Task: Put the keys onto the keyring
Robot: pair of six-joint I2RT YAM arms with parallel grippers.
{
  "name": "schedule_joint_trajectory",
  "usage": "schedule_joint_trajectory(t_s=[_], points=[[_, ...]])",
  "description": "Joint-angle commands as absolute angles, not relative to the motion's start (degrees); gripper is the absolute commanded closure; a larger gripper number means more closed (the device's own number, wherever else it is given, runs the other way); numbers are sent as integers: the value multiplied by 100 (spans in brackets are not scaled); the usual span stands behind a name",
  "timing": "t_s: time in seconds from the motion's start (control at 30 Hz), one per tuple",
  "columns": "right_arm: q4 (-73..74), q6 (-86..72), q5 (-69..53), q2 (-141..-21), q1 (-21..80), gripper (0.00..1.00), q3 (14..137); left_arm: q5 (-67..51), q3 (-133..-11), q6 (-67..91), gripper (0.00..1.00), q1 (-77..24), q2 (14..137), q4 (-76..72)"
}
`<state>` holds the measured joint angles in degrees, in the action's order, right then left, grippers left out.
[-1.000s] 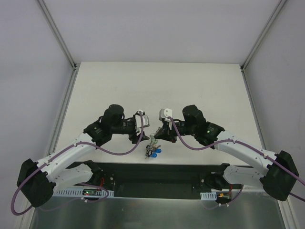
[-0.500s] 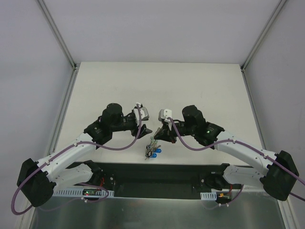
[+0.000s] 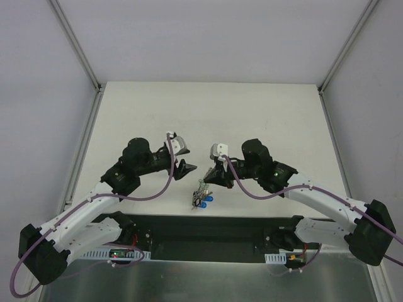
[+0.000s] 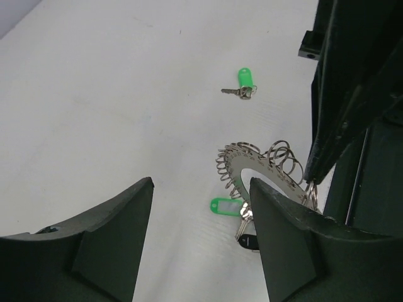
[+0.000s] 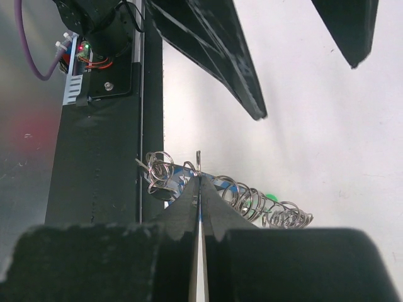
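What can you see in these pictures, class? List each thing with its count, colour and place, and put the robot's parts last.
keyring: one, grey metal fringed with small wire rings, near the table's front edge.
hanging keys: several, with green, black and blue tags, clustered on the keyring.
loose key: one, green tag, flat on the table and apart from the keyring.
table: one, white, under everything.
left gripper: one, black, open and empty, beside the keyring.
right gripper: one, black, shut on the keyring's edge.
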<state>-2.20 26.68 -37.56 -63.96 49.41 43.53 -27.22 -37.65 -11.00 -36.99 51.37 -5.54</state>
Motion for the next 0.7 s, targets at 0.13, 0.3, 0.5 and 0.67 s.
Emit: schedule_joint_trajectory(t_s=[0.13, 0.3, 0.5, 0.67], points=[[-492, 2839, -3665, -6038, 4966, 99, 4474, -4428, -3920, -993, 45, -3586, 5158, -537], [-501, 2839, -3621, -5994, 4966, 99, 4456, -4922, -4069, -879, 55, -3586, 5537, -501], [-510, 2839, -3507, -5898, 4966, 99, 4403, -4983, -4043, -905, 68, -3586, 5572, -519], [-650, 2786, -3270, -5784, 4966, 99, 4307, -4844, -3973, -923, 73, -3586, 5467, -580]])
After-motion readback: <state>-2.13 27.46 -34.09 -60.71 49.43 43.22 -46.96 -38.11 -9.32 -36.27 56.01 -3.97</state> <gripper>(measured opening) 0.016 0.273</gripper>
